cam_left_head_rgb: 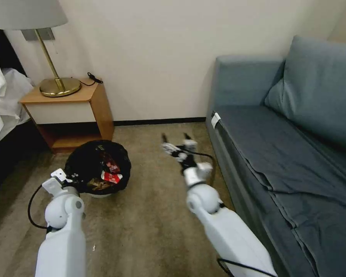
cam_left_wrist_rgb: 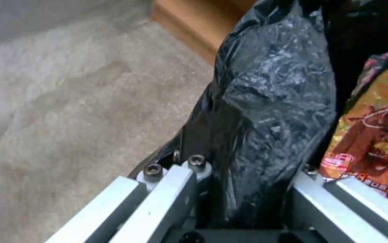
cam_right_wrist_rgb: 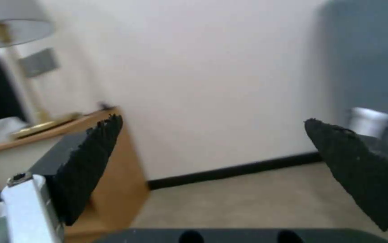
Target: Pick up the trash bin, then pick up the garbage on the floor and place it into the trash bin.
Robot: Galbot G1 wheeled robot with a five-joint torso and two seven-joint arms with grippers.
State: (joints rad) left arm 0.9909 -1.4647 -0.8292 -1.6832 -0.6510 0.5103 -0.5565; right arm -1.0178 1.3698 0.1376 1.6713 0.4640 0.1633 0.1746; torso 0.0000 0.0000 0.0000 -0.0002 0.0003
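A small round trash bin [cam_left_head_rgb: 98,169] lined with a crinkly black bag sits low over the beige carpet [cam_left_head_rgb: 150,227], just in front of a wooden nightstand [cam_left_head_rgb: 71,111] and to the robot's left. Inside it lie pieces of garbage: a red-and-white wrapper [cam_left_head_rgb: 111,177] near the middle and a gold-yellow snack wrapper [cam_left_wrist_rgb: 378,135] beside the bag's folded edge (the pale body of the bin peeks out only at the bottom). The left gripper [cam_left_head_rgb: 67,180] meets the bin at its near-left rim; in the left wrist view its fingers are closed on a fold of the black bag [cam_left_wrist_rgb: 270,111] over the rim. The right gripper [cam_left_head_rgb: 177,136] hangs in the air well apart from the bin, to the right, between it and a grey-blue sofa [cam_left_head_rgb: 296,146]; its two dark fingertips [cam_right_wrist_rgb: 90,158] are spread wide with nothing between them. A brass lamp [cam_left_head_rgb: 46,50] stands on the nightstand against the cream wall [cam_left_head_rgb: 161,57], and white bedding [cam_left_head_rgb: 4,100] shows at the far left.
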